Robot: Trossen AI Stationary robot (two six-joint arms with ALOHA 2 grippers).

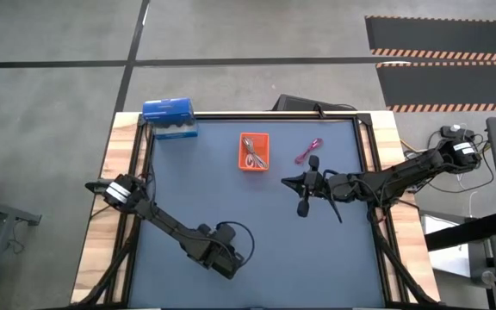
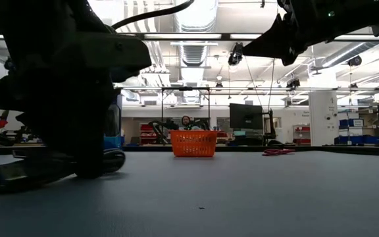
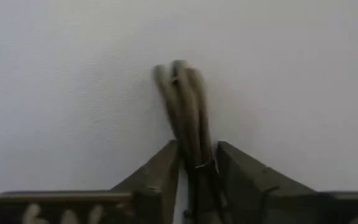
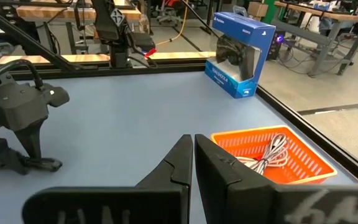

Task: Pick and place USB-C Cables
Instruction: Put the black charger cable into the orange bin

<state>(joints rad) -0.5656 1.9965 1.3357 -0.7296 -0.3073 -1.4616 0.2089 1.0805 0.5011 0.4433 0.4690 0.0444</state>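
A dark bundled USB-C cable (image 3: 184,106) lies on the blue-grey table top near its front edge, and my left gripper (image 3: 197,167) is closing on it, pointing steeply down (image 1: 226,263). A silver-grey cable (image 4: 270,153) lies in the small orange tray (image 1: 253,151) at the back middle. A magenta-pink cable (image 1: 308,151) lies on the table right of the tray. My right gripper (image 4: 192,157) is shut on nothing and hangs level above the table's middle right (image 1: 289,182). My left gripper has the dark cable bundle (image 3: 194,155) between its two fingers, one on each side of the strands. The fingers come from above, slanting steeply down. The bundle lies flat on the table, and its looped end (image 3: 178,70) reaches out past the fingertips.
A blue box (image 1: 170,118) stands at the table's back left corner. The table has a raised dark frame (image 1: 257,114) along its edges. Bare table top lies between my left gripper and the tray. A person shows in the room behind the tray (image 2: 187,121).
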